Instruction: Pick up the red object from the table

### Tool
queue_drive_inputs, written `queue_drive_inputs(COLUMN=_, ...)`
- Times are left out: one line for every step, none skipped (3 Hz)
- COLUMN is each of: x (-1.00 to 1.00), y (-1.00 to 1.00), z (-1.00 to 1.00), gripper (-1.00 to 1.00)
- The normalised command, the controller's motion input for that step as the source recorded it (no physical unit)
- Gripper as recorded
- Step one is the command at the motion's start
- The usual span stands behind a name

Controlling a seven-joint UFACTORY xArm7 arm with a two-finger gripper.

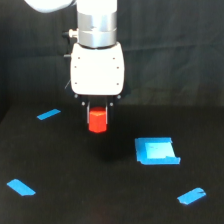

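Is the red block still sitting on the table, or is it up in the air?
Probably up in the air. The red block sits between the gripper's fingers, and the table seems to show a faint shadow below it.

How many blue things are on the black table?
4: a tape strip at the exterior view's left, another near the front left, a square patch right of middle, and a strip at front right.

You see a soft, slightly blurred picture. Even light leaves the black table (100, 200) dim and matte, while the white gripper (98, 111) housing glares, nearly blown out. Edges show no obvious distortion.
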Motion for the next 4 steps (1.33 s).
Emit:
queue_drive_inputs(x=0.02, y=0.04, z=0.55, gripper=-0.98)
queue_drive_inputs(x=-0.05, y=0.03, z=0.44, gripper=-0.94)
queue_drive_inputs(x=0.06, y=0.03, z=0.17, gripper=-1.0)
queue_drive_inputs(x=-0.03, y=0.05, z=0.09, gripper=-1.0)
